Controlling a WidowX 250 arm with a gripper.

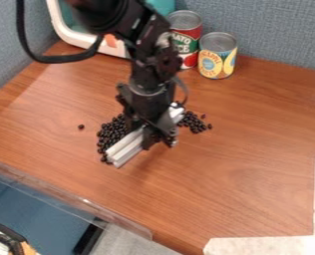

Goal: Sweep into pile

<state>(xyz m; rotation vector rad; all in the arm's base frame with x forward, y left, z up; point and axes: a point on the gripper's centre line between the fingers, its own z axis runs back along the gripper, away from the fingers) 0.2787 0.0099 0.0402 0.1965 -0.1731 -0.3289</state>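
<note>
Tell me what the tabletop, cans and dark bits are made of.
Tabletop: smooth wood or laminate, by its streaky grain. Red can, yellow can: shiny metal, likely, from the bare silvery lids. Dark bits: perhaps dried beans, their highlights suggesting a glossy surface.

Two cans, white-and-teal toy microwave, blue-gray partition

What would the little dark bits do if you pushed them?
The dark bits would probably roll, since they look roundish. They might scatter too: one lone bit lies apart. Each is likely light, being so small.
</note>
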